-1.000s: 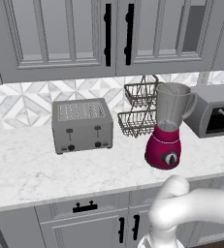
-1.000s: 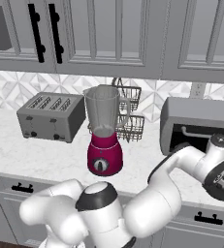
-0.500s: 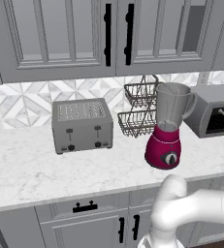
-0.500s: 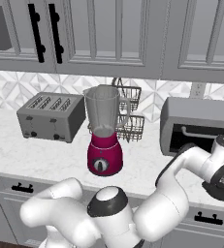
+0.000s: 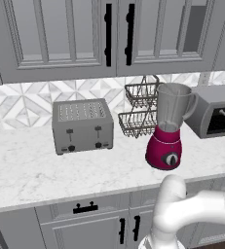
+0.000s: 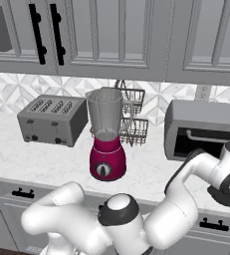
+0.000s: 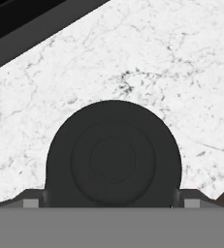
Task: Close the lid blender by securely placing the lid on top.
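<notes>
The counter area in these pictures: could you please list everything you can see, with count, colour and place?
blender: one, magenta base, black dial, grey see-through jar with no lid on, mid-counter.
lid: one, black, flat on the white marble counter, right of the blender, in front of the microwave.
toaster: one, grey, left of the blender.
wire baskets: two stacked, dark wire, behind the blender by the wall.
microwave: one, grey with dark front, right end of the counter.
upper cabinets: grey, black handles, above.
lower cabinets: grey, black handles, below.
gripper: one, dark fingertips open, astride the lid's sides.
</notes>
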You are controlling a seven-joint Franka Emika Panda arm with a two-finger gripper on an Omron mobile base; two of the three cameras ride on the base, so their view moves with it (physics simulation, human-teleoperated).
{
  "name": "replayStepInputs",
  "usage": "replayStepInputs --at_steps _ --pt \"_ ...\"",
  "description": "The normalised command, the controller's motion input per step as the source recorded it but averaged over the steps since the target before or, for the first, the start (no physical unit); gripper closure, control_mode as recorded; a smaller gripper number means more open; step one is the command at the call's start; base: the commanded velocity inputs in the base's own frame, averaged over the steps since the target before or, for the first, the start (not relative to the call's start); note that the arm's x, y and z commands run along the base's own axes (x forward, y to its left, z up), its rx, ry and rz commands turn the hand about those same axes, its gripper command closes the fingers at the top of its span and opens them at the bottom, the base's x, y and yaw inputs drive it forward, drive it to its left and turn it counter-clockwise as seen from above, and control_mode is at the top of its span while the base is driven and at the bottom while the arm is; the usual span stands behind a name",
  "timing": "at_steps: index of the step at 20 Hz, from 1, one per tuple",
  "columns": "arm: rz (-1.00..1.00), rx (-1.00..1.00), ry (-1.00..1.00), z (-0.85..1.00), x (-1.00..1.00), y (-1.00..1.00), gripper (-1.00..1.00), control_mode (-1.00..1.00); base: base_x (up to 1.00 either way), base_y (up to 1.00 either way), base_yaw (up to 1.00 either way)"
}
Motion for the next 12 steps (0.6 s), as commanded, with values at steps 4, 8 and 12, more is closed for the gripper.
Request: replayStepInputs --at_steps 4,8,12 --pt "0.0 0.0 0.0 -0.17 0.12 -0.07 -1.0 -1.0 0.0 0.0 0.0" --pt "0.0 0.0 0.0 -0.16 0.11 -0.06 -1.0 -1.0 0.0 0.0 0.0" --pt "0.0 0.0 0.0 -0.16 0.07 -0.08 -1.0 -1.0 0.0 0.0 0.0"
